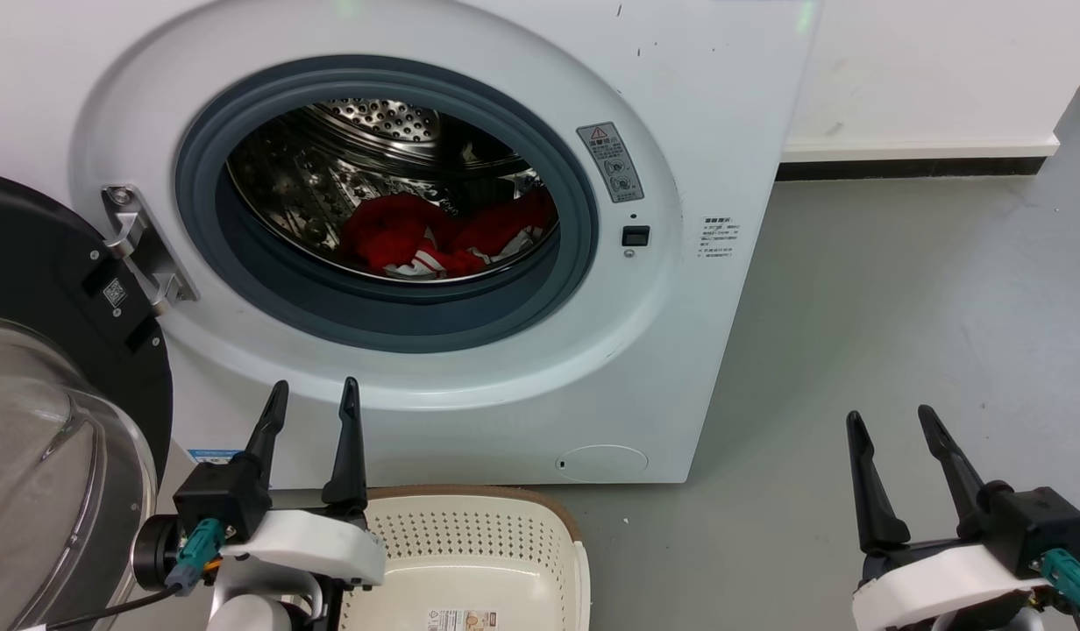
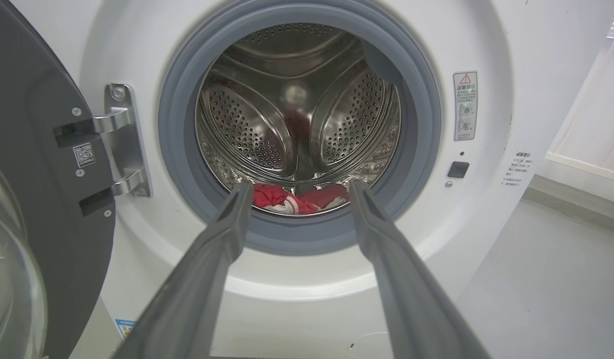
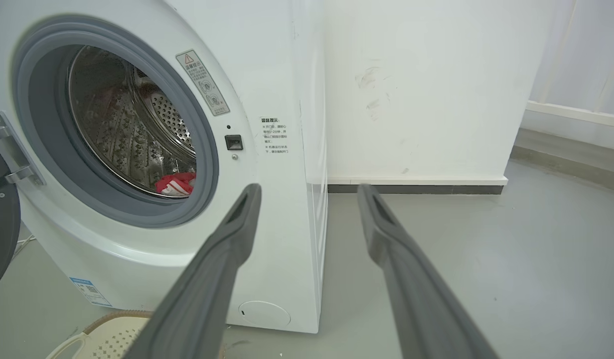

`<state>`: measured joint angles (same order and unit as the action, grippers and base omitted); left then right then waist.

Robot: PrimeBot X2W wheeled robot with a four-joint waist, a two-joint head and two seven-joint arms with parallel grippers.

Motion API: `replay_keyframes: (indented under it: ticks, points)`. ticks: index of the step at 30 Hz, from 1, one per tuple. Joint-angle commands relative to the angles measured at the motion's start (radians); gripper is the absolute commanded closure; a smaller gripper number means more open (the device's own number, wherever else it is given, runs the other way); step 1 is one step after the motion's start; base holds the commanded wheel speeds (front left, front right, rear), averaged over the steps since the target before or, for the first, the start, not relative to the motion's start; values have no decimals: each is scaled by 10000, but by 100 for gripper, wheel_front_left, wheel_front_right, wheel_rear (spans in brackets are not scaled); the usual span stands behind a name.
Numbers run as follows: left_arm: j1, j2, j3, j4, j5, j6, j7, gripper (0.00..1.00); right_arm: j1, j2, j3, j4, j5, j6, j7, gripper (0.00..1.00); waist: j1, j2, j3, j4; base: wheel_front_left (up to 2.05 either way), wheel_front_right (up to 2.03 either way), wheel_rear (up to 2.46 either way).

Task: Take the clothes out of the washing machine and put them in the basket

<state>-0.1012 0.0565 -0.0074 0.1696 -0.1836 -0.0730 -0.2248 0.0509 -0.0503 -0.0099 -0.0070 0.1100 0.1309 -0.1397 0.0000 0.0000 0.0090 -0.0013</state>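
The white washing machine (image 1: 698,105) stands with its door swung open to the left. Red clothes (image 1: 417,232) with white stripes lie on the floor of its steel drum, also seen as clothes (image 2: 297,198) and clothes (image 3: 176,183). The cream basket (image 1: 479,526) with a brown rim sits on the floor just below the machine's front, and a corner of the basket (image 3: 105,336) shows in the right wrist view. My left gripper (image 1: 315,394) is open above the basket's left end, outside the porthole; left gripper (image 2: 298,187). My right gripper (image 1: 893,419) is open over the floor, right of the machine; right gripper (image 3: 309,188).
The open black-framed glass door (image 1: 58,421) fills the lower left, hinged beside the porthole. Grey floor (image 1: 899,307) spreads to the right of the machine. A white wall with a dark skirting (image 1: 908,166) runs behind.
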Motion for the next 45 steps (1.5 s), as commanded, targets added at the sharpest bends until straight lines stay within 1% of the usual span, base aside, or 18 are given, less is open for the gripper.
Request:
replay_keyframes:
  ticks: [1, 20, 28, 45]
  points:
    - [45, 50, -29, 14, 194, 55, -85, 0, 102, -1, 16, -105, -230, -3, -39, 0, 0, 0, -2, 5, 0, 0, 0]
    - [-86, 29, -28, 274, 1353, 118, -428, 0, 175, 2, 112, -142, -1528, -5, -292, 0, 0, 0, 52, 14, 0, 0, 0]
    - [-71, 11, 2, 348, 1192, 68, -408, 0, 137, 4, 110, -58, -1410, -5, -328, 0, 0, 0, 60, 13, 0, 0, 0]
    - [-85, -16, 20, 421, 1219, 173, -408, 0, 124, 4, 109, -74, -1410, -5, -313, 0, 0, 0, 113, 7, 0, 0, 0]
